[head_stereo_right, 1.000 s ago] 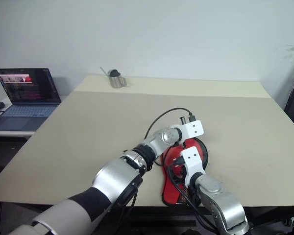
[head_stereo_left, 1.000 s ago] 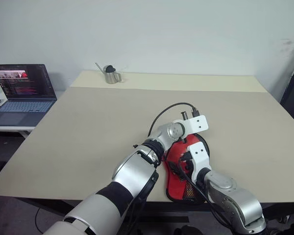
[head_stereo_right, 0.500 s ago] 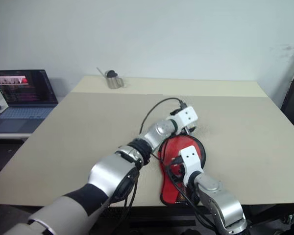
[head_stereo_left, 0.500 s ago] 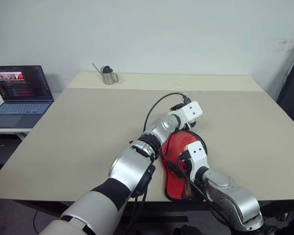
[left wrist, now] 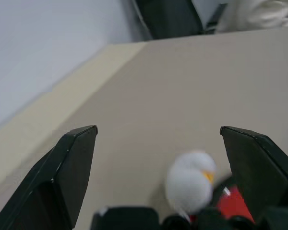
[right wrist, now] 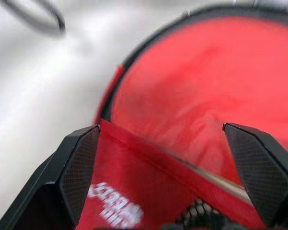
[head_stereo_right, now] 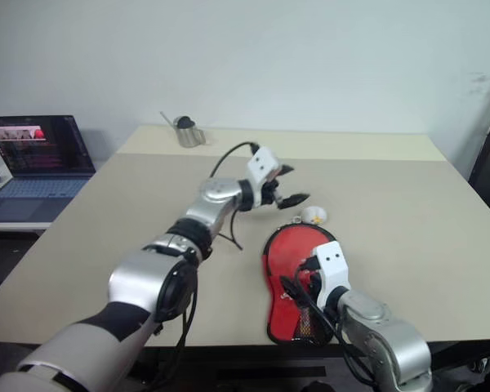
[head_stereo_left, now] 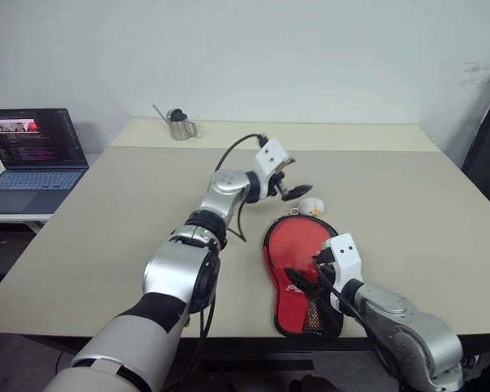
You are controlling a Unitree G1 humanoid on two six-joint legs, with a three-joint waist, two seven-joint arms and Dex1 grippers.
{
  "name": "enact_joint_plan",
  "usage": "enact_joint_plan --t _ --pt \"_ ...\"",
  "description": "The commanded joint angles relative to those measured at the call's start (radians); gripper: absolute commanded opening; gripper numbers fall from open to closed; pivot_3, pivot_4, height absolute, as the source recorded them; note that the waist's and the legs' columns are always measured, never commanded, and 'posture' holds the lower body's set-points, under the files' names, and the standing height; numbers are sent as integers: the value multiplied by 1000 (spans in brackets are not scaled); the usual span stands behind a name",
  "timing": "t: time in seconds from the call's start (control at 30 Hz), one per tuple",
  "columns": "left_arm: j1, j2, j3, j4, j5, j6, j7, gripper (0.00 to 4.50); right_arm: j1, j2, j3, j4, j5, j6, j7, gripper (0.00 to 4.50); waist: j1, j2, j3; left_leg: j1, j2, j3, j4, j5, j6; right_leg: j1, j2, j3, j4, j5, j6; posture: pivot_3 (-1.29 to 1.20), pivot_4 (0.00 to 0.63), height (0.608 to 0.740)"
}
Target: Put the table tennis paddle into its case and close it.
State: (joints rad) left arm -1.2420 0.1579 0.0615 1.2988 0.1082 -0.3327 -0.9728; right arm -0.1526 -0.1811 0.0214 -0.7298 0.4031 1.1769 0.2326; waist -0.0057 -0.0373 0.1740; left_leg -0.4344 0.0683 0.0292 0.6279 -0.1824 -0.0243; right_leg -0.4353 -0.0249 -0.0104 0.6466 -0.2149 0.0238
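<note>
The case (head_stereo_left: 298, 273), a red paddle-shaped pouch with black zip edging, a white logo and a black mesh pocket, lies flat near the table's front edge. The paddle is hidden. My right gripper (head_stereo_left: 302, 273) hovers open over the case's narrow end, and the right wrist view shows the red face (right wrist: 197, 105) between the spread fingers. My left gripper (head_stereo_left: 294, 181) stands open above the table, beyond the case and apart from it. A small white ball (head_stereo_left: 311, 206) lies just past the case's round end.
A metal cup (head_stereo_left: 182, 125) with a stick in it stands at the table's (head_stereo_left: 131, 212) far left edge. An open laptop (head_stereo_left: 37, 151) sits on a side table to the left. A black cable loops from my left wrist.
My left gripper has opened, lifted off the case and swung up and to the left, uncovering the white ball. My right gripper has risen a little over the case.
</note>
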Motion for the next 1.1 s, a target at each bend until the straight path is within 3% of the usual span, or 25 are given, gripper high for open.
enact_joint_plan --t 0.03,0.33,0.5,0.8,1.1 --pt "88 40 -1 -121 -60 -24 -124 4467 -45 -12 -83 -103 65 45 11 4500 -2 0 0 0 0 0 0 0 0 0 0 0 0 0 0 0 150 740" --pt "283 37 -73 -361 -86 43 -164 4467 -190 -154 -273 1 89 62 30 4500 8 0 0 0 0 0 2 0 0 1 -1 1 0 -1 -2 0 150 740" --pt "316 8 -121 -450 -98 95 -178 4467 -373 -197 -302 255 54 -15 11 4500 0 0 0 0 -1 1 2 0 0 1 -1 1 1 0 -1 0 150 740" --pt "395 13 -197 -525 -79 100 -141 4467 -606 -167 -229 808 -48 -288 25 4500 -4 1 0 1 1 0 0 0 1 0 2 2 1 1 1 0 150 740" --pt "437 41 -205 -573 -95 142 -123 4467 -681 -93 -148 1052 -75 -420 111 4500 -5 2 0 1 1 1 1 0 1 0 2 3 2 2 1 0 150 740"
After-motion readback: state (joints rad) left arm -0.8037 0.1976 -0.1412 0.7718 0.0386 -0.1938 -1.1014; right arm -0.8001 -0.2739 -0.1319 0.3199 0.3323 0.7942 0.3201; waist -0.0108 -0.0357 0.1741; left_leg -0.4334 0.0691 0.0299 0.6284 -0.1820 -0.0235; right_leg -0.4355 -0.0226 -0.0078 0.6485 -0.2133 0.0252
